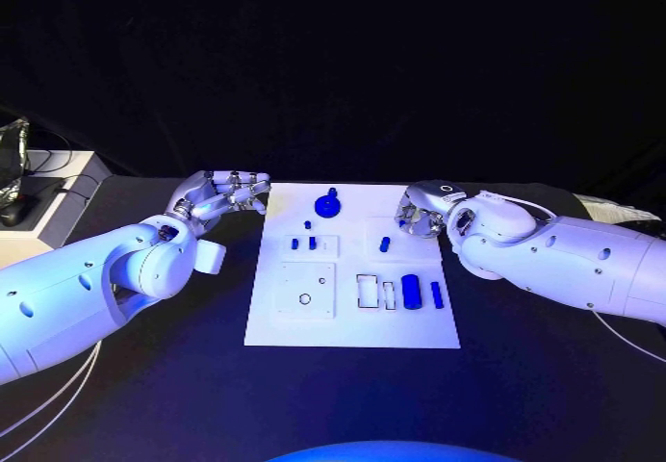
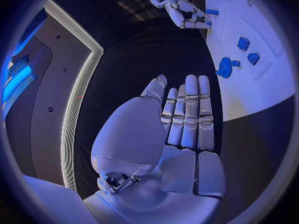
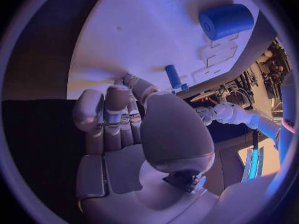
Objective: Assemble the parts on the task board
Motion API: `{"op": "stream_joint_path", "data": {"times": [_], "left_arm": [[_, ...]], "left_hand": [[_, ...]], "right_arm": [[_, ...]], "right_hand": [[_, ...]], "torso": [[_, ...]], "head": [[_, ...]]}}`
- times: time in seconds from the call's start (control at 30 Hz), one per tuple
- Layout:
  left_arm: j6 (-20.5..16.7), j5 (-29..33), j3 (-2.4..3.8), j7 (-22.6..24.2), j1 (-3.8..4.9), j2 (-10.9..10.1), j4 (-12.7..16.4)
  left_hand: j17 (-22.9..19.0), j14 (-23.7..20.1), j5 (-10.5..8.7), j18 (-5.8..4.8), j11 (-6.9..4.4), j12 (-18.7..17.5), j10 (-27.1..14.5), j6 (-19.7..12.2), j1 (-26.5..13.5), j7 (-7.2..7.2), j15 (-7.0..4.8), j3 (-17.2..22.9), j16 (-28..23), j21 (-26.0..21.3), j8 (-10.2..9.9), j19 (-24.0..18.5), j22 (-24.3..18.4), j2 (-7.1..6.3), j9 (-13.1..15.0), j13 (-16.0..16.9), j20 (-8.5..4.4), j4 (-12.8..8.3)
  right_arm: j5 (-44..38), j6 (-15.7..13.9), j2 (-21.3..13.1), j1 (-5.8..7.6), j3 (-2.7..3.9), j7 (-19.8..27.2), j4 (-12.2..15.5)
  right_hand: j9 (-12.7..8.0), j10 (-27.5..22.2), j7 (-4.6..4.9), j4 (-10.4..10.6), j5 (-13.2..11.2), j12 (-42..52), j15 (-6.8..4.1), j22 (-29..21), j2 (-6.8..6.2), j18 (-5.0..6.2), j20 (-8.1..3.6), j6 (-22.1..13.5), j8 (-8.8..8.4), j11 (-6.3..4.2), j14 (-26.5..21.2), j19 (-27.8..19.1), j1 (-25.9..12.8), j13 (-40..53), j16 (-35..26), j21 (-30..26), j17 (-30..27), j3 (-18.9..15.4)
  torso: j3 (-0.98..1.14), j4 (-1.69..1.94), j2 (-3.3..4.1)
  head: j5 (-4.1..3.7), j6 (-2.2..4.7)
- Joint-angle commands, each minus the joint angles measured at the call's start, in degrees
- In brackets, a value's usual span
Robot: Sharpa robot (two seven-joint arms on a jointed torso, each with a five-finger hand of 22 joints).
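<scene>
The left hand (image 1: 222,195) is hovering just off the left edge of the task board (image 1: 278,327), left of centre in the head view. In the left wrist view its fingers (image 2: 190,109) are lying straight and close together with nothing in them, over bare black table (image 1: 166,404), with the board's edge just beyond.

Moving rightward across the white plate: a round blue part (image 1: 329,205) is sitting near the top middle, a few small blue pegs (image 1: 311,241) are standing around a square recess below it, and another square panel with a ring-shaped hole (image 1: 304,299) is lying lower left. Further right, a short upright blue peg (image 1: 385,244) is standing just beside the right hand, and lower down a blue cylinder (image 1: 411,287) and a thin blue bar (image 1: 437,295) are lying beside white slots.

The right hand (image 1: 421,217) is poised at the upper right part of the board. In the right wrist view its fingers (image 3: 115,104) are curling inward, holding a small blue peg, with the upright peg (image 3: 174,76) just beyond the fingertips.

By my reading, the step in hand is the grasp of that small peg; it is now held in the right hand. The next move calls for the right hand to stay closed and lift the small peg it holds.
</scene>
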Motion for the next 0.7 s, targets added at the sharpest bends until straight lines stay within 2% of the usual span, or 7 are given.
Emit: {"op": "stream_joint_path", "data": {"times": [0.03,0.37,0.47,0.7], "left_arm": [[-0.14,0.48,0.06,0.99,-0.01,0.02,-0.01],[-0.11,0.76,0.06,1.49,-0.09,-0.01,-0.04],[-0.12,0.80,0.06,1.55,-0.13,0.00,-0.08],[-0.12,1.13,0.06,1.75,-0.21,0.00,-0.39]], "left_hand": [[0.10,0.38,0.29,-1.02,-0.07,-0.32,0.32,0.26,0.46,0.05,-0.07,-0.05,-0.30,-0.32,-0.16,0.52,0.10,0.17,0.03,0.02,-0.12,-0.30],[0.25,0.41,0.31,-1.00,-0.07,-0.37,0.38,0.41,0.55,0.08,-0.08,0.06,-0.32,-0.28,-0.14,0.56,0.29,0.18,0.03,0.02,-0.16,-0.42],[0.28,0.42,0.31,-0.99,-0.07,-0.38,0.39,0.43,0.59,0.08,-0.09,0.10,-0.31,-0.27,-0.15,0.57,0.33,0.20,0.03,0.02,-0.17,-0.45],[0.39,0.40,0.29,-1.02,-0.02,-0.47,0.28,0.43,0.09,0.05,-0.02,-0.17,-0.37,-0.34,-0.17,0.53,0.41,0.01,0.03,0.03,-0.10,-0.21]], "right_arm": [[-0.24,-1.84,-0.09,-0.36,-0.18,-0.01,0.31],[1.24,-6.23,-1.19,-0.47,0.01,-0.77,1.30],[2.38,-6.77,-1.80,-0.46,0.21,-0.56,2.04],[7.28,-7.35,-4.61,0.32,0.89,-0.02,5.97]], "right_hand": [[1.43,2.16,-0.42,-0.68,-0.25,0.24,-0.48,0.81,1.11,-0.72,-0.59,1.07,-0.02,-1.76,0.05,-0.13,0.23,0.06,0.32,0.10,-0.16,0.36],[1.81,2.37,-0.44,-1.33,-0.98,0.23,-0.48,2.46,1.08,-0.68,-0.58,1.14,-0.04,-1.82,0.04,0.17,-0.31,0.07,0.73,-0.51,-0.51,1.57],[2.15,2.46,-0.34,-1.45,-0.89,0.20,-0.54,5.26,0.89,-0.66,-0.58,1.06,0.01,-1.83,-0.09,1.06,-0.49,0.06,1.10,-2.81,-1.24,1.75],[2.15,2.40,-0.38,-1.45,-0.70,0.24,-0.48,6.08,0.88,-0.67,-0.58,1.16,-0.05,-1.80,-0.15,1.37,-0.46,0.07,1.25,-3.77,-1.28,1.69]], "torso": [[-0.05,0.07,-0.05],[-0.01,0.04,-0.02],[-0.06,-0.01,-0.07],[-0.04,-0.11,-0.14]], "head": [[-0.05,-0.02],[-0.14,0.08],[-0.12,0.10],[-0.18,0.31]]}}
